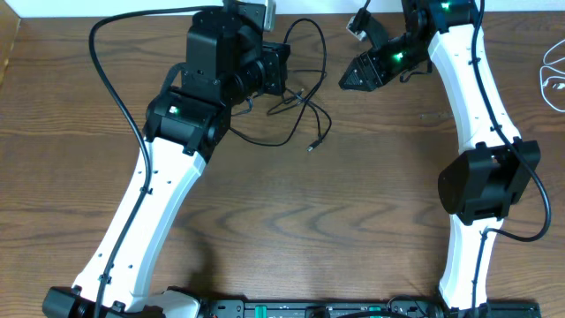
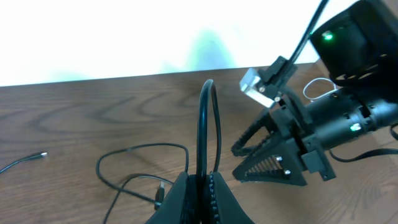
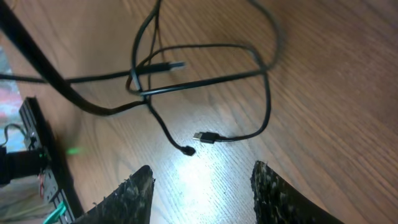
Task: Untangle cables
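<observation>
1. Left fingers (image 2: 219,198) are clamping shut on the black cable (image 1: 305,102), over the far middle of the desk (image 1: 282,221).
2. From that pinch a narrow loop is standing up. Its long axis is upright in the left wrist view, with the top curving over.
3. Overhead, the loop is arcing from the left fingers toward the far edge. It is then dropping back into a small knot (image 1: 300,95) of crossings between the two sets of fingers.
4. The bulk of the black cable is running far-to-near. One strand is trailing down to a plug end (image 1: 311,147), which is lying flat and pointing near-left.
5. Another strand is sweeping left from the knot and passing under the left arm (image 1: 159,185).
6. In the right wrist view a flat plug (image 3: 205,137) is pointing left. A round tip (image 3: 188,150) is lying just beside it.
7. A second plug (image 3: 173,65) is pointing right, near the crossings.
8. Right fingers (image 3: 134,196) are spread wide with nothing between them. They are hovering just right of the knot, tips aimed toward it.
9. White cable (image 1: 552,75) is lying in loose loops at the far right edge of the desk, well apart from the black cable. The frame is cutting it off, so I cannot tell its direction.
</observation>
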Controlling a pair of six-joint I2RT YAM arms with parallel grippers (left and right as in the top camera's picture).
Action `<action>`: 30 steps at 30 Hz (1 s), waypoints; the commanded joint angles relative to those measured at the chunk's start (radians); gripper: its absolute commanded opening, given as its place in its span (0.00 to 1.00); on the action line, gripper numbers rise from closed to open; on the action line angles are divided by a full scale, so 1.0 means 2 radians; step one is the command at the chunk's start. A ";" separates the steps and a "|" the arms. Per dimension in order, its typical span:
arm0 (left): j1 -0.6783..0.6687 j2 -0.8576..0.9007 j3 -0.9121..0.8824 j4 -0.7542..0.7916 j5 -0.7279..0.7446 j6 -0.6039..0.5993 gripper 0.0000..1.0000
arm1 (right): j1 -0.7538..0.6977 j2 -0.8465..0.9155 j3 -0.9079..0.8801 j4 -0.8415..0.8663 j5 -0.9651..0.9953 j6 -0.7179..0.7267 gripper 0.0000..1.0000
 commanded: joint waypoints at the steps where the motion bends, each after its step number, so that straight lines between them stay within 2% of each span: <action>1: 0.004 0.002 0.005 0.005 -0.003 0.003 0.07 | 0.002 -0.005 0.001 0.005 0.010 0.023 0.48; 3: 0.004 0.001 0.005 0.011 -0.002 0.003 0.08 | 0.006 -0.005 -0.002 0.016 0.029 0.045 0.47; 6: 0.004 0.001 0.005 0.017 0.002 0.003 0.08 | 0.006 -0.004 -0.010 0.048 0.066 0.147 0.47; 7: 0.004 0.001 0.005 0.017 0.002 0.003 0.07 | 0.006 -0.004 -0.014 0.056 0.063 0.154 0.49; 10: 0.004 0.001 0.005 0.017 0.003 0.003 0.07 | 0.014 -0.004 -0.036 0.089 0.048 0.200 0.59; 16: 0.004 0.001 0.005 0.015 0.003 0.003 0.08 | 0.029 -0.004 -0.083 0.141 0.024 0.288 0.72; 24: 0.004 0.001 0.005 0.002 0.002 0.003 0.07 | 0.044 -0.004 -0.134 0.252 -0.063 0.397 0.73; 30: 0.004 0.001 0.005 -0.004 0.002 0.003 0.07 | 0.059 -0.004 -0.154 0.276 -0.081 0.415 0.72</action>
